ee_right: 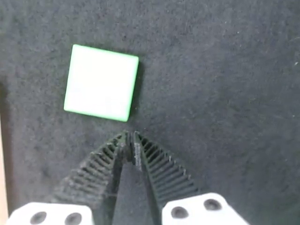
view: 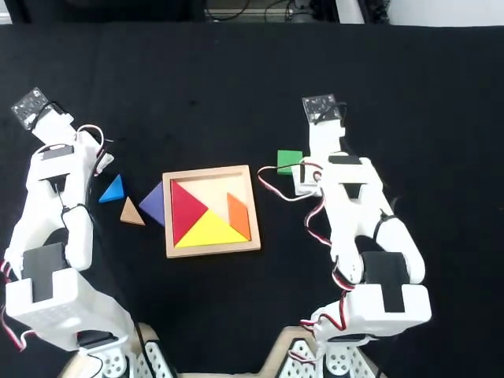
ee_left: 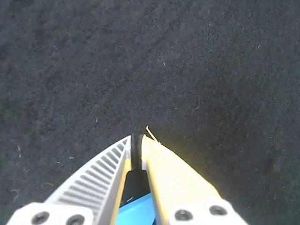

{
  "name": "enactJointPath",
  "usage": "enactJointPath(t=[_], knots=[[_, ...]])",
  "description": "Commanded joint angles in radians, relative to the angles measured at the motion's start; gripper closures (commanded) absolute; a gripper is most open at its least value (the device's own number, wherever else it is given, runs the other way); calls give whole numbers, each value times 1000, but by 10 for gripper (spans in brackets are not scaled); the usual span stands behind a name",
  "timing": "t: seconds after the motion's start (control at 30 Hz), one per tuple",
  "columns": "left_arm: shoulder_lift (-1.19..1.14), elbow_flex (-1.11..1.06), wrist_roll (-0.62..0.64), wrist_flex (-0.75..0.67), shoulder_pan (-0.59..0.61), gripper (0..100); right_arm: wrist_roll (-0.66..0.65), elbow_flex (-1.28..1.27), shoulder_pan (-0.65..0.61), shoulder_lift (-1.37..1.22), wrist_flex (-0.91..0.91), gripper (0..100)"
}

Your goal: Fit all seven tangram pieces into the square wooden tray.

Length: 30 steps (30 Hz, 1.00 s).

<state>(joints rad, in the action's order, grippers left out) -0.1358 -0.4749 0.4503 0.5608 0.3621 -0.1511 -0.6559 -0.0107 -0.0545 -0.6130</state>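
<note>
The square wooden tray (view: 206,170) lies mid-table and holds a red triangle (view: 185,206), a yellow triangle (view: 210,231) and an orange piece (view: 239,216). A purple triangle (view: 155,203) touches the tray's left side, with a tan triangle (view: 131,213) and a blue triangle (view: 113,190) further left. The green square (view: 289,161) (ee_right: 101,83) lies right of the tray's far corner. My right gripper (ee_right: 129,136) (view: 304,172) is shut and empty, tips just short of the green square. My left gripper (ee_left: 138,138) (view: 101,160) is shut and empty over bare cloth, with the blue triangle (ee_left: 136,213) showing behind its tips.
A black cloth covers the table. Both arms stand at the near edge, one on each side of the tray. A sliver of the tray's edge (ee_right: 2,187) shows in the right wrist view.
</note>
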Motion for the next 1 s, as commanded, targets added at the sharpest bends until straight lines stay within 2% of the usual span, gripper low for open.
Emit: enactJointPath(t=[0.0,0.1,0.23,0.4,0.6,0.77,0.97], knots=[[17,12,-20,17,-4,937,5,4,17,42,37,987],[17,74,-92,147,-4,937,5,2,20,42,37,987],[9,170,-97,328,-13,937,5,2,25,42,37,987],[17,236,-101,505,-113,937,5,2,25,42,34,987],[17,229,-106,534,-200,937,5,2,25,42,35,987],[17,232,-166,594,-286,937,5,2,25,42,37,987],[6,228,-133,594,-291,937,5,2,25,42,37,987]])
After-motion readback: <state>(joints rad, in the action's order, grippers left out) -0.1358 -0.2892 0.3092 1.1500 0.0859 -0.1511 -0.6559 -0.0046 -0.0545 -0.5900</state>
